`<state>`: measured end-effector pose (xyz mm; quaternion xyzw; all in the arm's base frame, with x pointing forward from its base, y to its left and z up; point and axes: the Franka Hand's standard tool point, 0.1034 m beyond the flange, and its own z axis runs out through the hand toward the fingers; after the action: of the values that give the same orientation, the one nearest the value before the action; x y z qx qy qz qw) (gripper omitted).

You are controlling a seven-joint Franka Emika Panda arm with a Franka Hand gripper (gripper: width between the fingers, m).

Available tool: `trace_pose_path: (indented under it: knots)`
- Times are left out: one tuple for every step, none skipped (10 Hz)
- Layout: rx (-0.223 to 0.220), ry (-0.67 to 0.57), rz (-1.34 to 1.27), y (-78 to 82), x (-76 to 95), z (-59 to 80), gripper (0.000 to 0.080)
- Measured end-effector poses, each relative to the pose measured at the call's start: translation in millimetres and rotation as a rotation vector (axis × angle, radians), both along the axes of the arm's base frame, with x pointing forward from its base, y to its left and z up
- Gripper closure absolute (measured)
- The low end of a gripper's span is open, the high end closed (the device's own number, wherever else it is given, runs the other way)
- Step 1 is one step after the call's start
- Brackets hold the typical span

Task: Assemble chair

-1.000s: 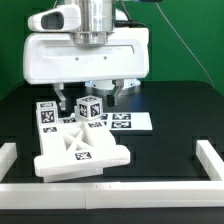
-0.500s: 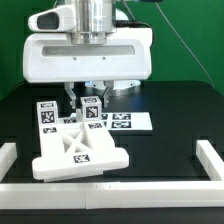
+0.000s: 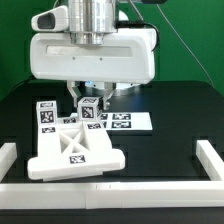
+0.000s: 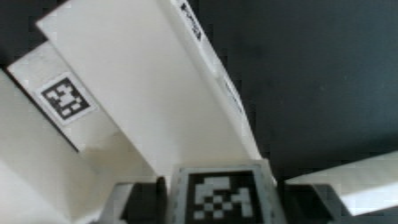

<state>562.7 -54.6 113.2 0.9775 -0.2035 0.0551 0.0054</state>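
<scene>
You see the hand (image 3: 90, 104) clamped on a small tagged white cube (image 3: 90, 108) above the table (image 3: 170, 120). The flat chair slab (image 3: 75, 152) lies just in front, toward the exterior view's left.

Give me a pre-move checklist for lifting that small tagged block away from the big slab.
1. Claw closed on the small cube: ok, fingers flank it in both views.
2. Cube centred between the fingers: ok in the wrist view.
3. Cube free of the large slab: cannot tell, their edges overlap.
4. Marker board lying flat, undisturbed: ok.
5. Border rail away from the claw: ok.
</scene>
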Motion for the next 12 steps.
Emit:
trace_pose_path:
  knots:
    - [0.014,-0.004,-0.105,0.7,-0.1,-0.1,0.0512]
    - [0.037,-0.009,-0.21,1.3,-0.2,-0.3,0.0512]
    - [0.058,-0.015,-0.316,2.1,0.3,-0.3,0.0512]
    - [0.081,-0.02,-0.43,3.3,0.7,-0.3,0.0512]
    - [0.102,-0.022,-0.54,5.4,0.9,-0.6,0.0512]
    - [0.12,-0.023,-0.634,8.0,1.3,-0.8,0.0512]
    - [0.142,-0.024,-0.726,9.5,1.6,-0.9,0.0512]
    - [0.164,-0.026,-0.803,9.6,2.1,-0.7,0.0512]
    - [0.176,-0.031,-0.868,9.7,2.9,-0.8,0.0512]
    - [0.177,-0.039,-0.892,9.6,3.7,-1.2,0.0512]
    - [0.175,-0.038,-0.876,9.6,3.7,-1.3,0.0512]
    - [0.172,-0.038,-0.851,9.7,3.6,-1.5,0.0512]
